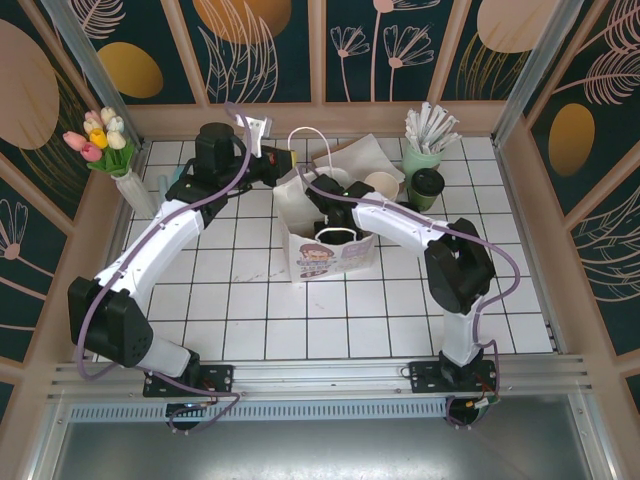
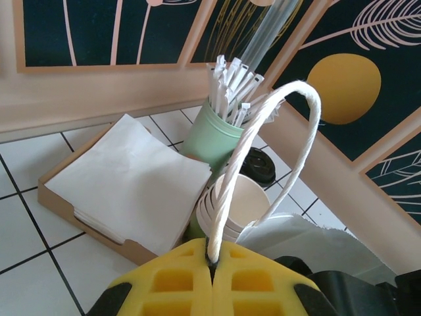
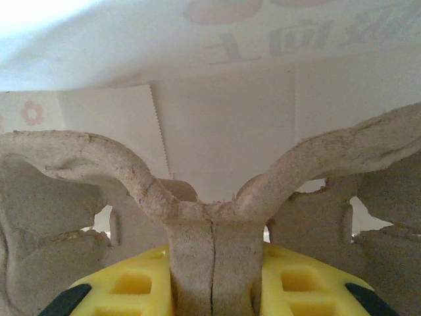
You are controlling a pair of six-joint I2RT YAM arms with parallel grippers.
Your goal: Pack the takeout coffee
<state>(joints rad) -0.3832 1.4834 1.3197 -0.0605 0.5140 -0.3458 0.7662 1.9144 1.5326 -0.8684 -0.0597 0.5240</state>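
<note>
Pinching the paper bag's (image 1: 330, 252) rope handle (image 2: 223, 196) tight in the left gripper (image 2: 212, 261), clamping a pulp cup tray (image 3: 131, 178) in the right gripper (image 3: 212, 266) inside the bag, with the coffee cup (image 1: 425, 187) outside at the bag's two o'clock.

One paper bag (image 1: 330, 252), one lidded coffee cup (image 1: 426, 186), one pulp carrier (image 3: 197, 230), one stick holder (image 1: 419, 161)

Tulips (image 1: 100, 135) in vase (image 1: 133, 190); napkins (image 2: 131, 178) in tray (image 2: 56, 199); mint holder (image 2: 214, 138) of wrapped sticks (image 2: 230, 85) beside stacked cups (image 2: 230, 204)
</note>
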